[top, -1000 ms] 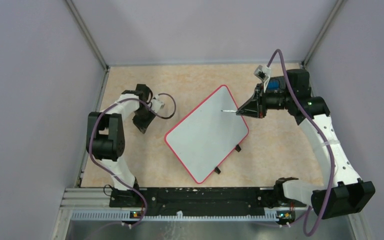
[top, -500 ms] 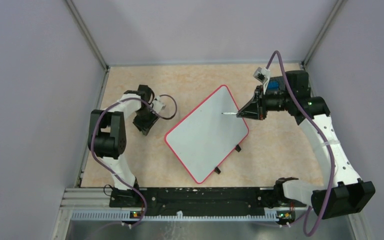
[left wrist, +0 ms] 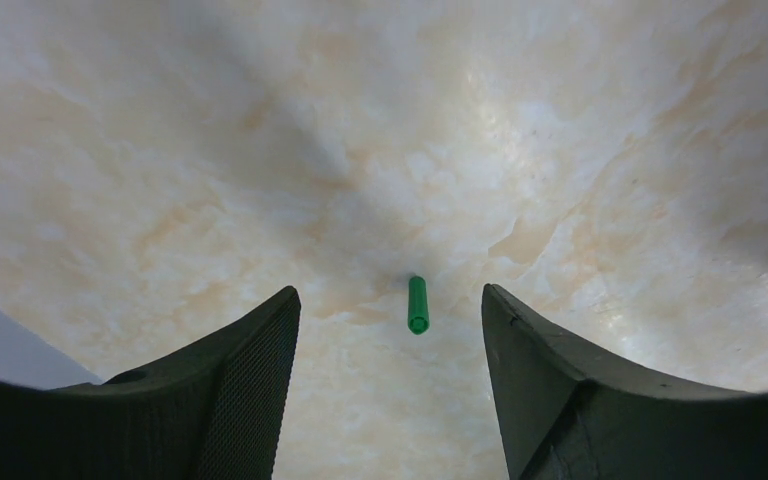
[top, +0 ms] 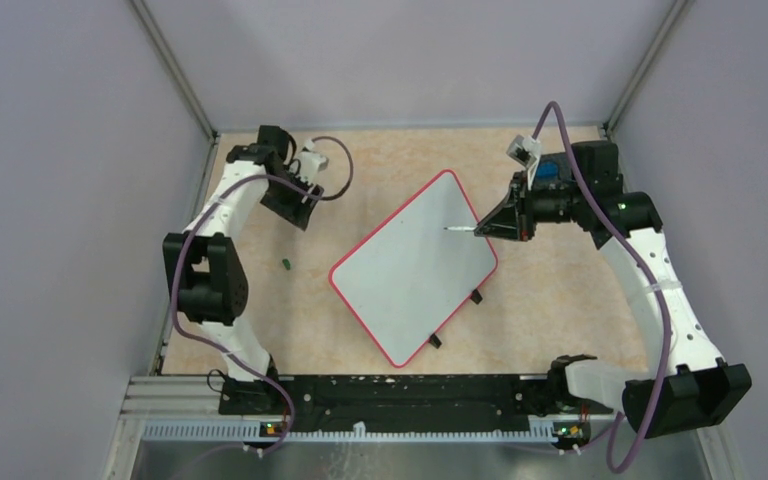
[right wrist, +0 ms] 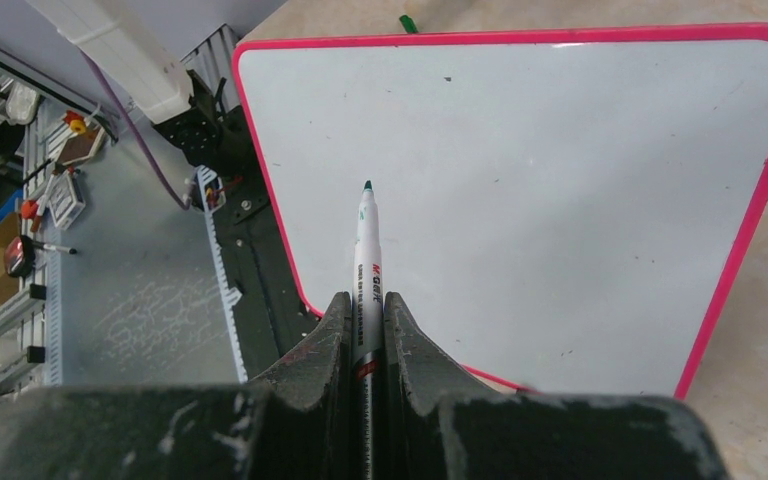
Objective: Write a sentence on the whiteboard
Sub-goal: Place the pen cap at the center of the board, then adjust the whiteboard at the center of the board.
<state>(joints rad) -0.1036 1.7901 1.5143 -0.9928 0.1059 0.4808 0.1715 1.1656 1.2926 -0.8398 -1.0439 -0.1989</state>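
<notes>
Table (top: 380,160): marbled beige top. It carries the board and one loose small part.

Whiteboard (top: 415,268): stands tilted up near the middle of the table, turned at an angle, with its black clip feet on the near-right edge. The right wrist view shows its surface (right wrist: 560,200) bare apart from a few faint specks. No stroke or letter is present.

Right gripper (top: 482,227): reaches in over the board's far-right edge. Its jaws (right wrist: 365,305) are pressed onto the barrel of a marker.

Left gripper (top: 298,205): raised over the far-left part of the table, well apart from the board. Its fingers (left wrist: 250,380) are spread and hold nothing.

Marker (right wrist: 366,260): white barrel with a green tip, uncapped, pointing across the board from the right gripper. The tip is over the white surface. It does not touch the board.

Cap (top: 286,264): small green cylinder lying loose on the table to the left of the board. In the left wrist view it (left wrist: 418,305) appears between the spread fingers, resting on the table below them.

Done, as judged: the marker is gripped and uncapped, and its tip is positioned over the board.

Outstanding, as judged: the whole sentence, since writing has not begun.
</notes>
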